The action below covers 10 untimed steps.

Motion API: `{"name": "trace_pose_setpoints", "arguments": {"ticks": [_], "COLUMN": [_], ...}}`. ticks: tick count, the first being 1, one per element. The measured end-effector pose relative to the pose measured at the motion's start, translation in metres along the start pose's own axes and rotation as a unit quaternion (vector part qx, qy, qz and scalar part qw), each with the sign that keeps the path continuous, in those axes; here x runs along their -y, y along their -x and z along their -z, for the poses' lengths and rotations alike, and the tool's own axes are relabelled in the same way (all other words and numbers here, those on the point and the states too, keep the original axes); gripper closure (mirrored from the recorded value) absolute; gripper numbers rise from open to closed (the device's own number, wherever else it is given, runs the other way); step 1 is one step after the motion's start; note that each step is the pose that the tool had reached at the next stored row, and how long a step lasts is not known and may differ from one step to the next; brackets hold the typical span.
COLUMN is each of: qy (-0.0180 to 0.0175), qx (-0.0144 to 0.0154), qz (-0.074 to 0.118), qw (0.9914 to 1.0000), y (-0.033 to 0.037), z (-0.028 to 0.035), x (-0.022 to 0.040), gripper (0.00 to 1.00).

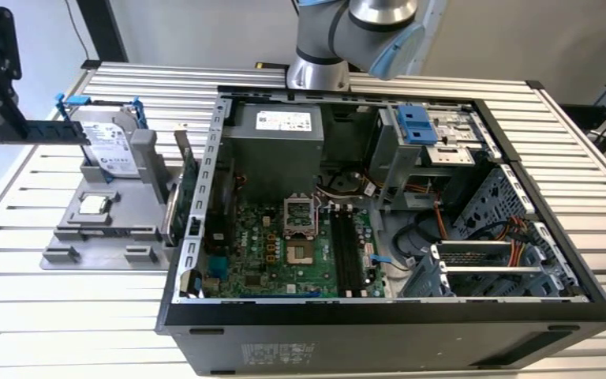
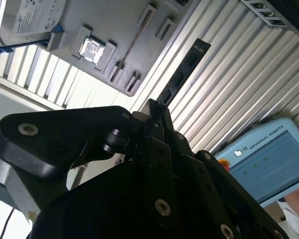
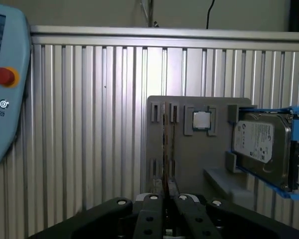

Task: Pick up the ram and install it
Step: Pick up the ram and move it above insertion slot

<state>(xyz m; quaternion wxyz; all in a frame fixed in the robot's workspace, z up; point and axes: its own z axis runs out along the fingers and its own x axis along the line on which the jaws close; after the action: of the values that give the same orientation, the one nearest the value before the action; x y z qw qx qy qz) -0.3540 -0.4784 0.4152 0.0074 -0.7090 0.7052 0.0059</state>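
Note:
The ram (image 1: 176,201) is a thin dark-green stick held in my gripper's fingers, up in the air. In the first wrist view it shows edge-on as a thin line (image 3: 165,132) (image 2: 133,44) across the grey holder tray, in the second as a dark bar sticking out from the fingertips. My gripper (image 1: 72,130) is reaching in from the exterior view's left, level with the hard drive and closed on the ram. In the second wrist view the gripper (image 2: 199,47) sticks out over the slatted table with the ram held in its fingers.
A silver hard drive (image 1: 108,142) with blue rails and a small square chip (image 1: 95,204) sit on the same tray. The open case (image 1: 387,213) holds the green motherboard (image 1: 271,253) with black memory slots (image 1: 350,253). A teach pendant (image 3: 5,84) lies on the slatted table.

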Motion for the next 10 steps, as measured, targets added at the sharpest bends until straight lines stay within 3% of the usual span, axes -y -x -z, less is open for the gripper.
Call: {"name": "trace_pose_setpoints", "arguments": {"ticks": [10], "qy": [0.0], "qx": [0.0], "qz": [0.0], "qw": [1.0], "y": [0.0003], "z": [0.0169], "x": [0.0], "gripper": [1.0]}}
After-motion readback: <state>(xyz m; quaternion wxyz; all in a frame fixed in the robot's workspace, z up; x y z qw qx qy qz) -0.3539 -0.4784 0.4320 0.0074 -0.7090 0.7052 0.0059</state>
